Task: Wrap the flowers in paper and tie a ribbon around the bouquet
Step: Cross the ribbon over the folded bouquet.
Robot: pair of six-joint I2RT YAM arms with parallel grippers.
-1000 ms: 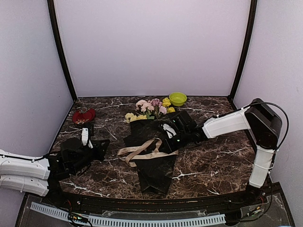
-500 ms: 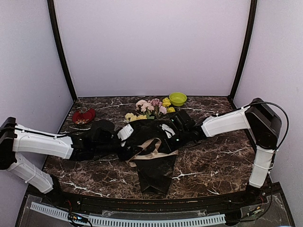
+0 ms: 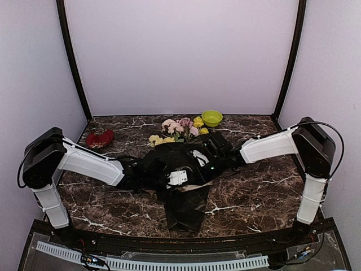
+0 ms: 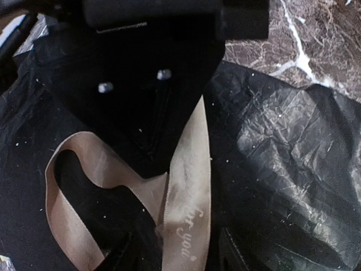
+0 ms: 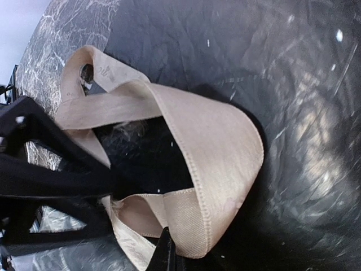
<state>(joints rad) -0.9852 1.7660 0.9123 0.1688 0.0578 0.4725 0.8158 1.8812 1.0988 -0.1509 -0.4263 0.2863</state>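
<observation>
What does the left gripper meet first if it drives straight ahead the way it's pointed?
Most likely the ribbon: a strand runs between the left gripper's open jaws, lying on the paper. Just beyond is the right gripper's shut tip; how far beyond is unclear.

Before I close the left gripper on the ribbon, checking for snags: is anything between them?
Nothing visible does. The ribbon lies bare on top of the paper and runs straight into the open left gripper.

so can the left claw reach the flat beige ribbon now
Probably yes: the left claw hangs open over the flat beige ribbon on the crinkly black paper, a strand between its fingers, nothing covering it.
</observation>
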